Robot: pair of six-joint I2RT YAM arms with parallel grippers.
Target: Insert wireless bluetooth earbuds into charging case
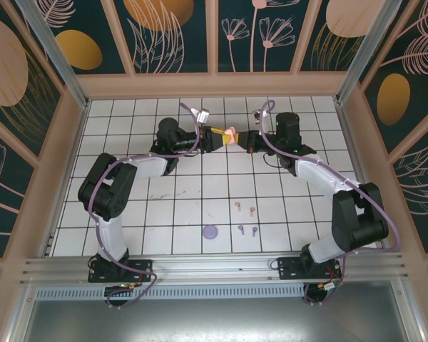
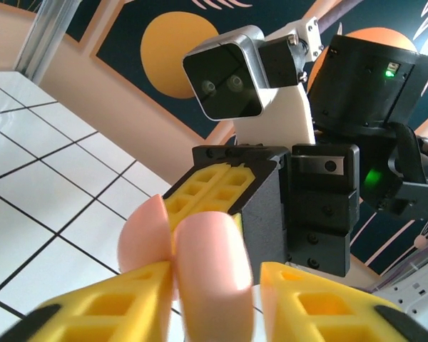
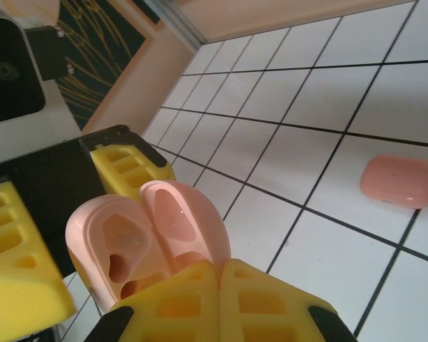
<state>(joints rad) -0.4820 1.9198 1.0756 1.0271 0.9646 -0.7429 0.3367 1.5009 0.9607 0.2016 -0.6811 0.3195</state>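
A peach charging case [image 1: 230, 134] hangs above the far middle of the table between my two grippers. It stands open, with its empty wells and lid [image 3: 150, 228] facing the right wrist camera. My right gripper [image 3: 220, 274] is shut on the lid's lower edge. My left gripper [image 2: 214, 278] is open around the case [image 2: 210, 256]: one finger touches it and the other stands off with a gap. Two tan-peach earbuds [image 1: 237, 206] and two purple earbuds [image 1: 240, 229] lie loose on the tiles near the front.
A shut purple case [image 1: 211, 231] lies on the table left of the purple buds. A shut coral-pink case [image 3: 401, 181] rests on the tiles below my left gripper. Wooden walls [image 1: 214, 84] ring the white tiled table.
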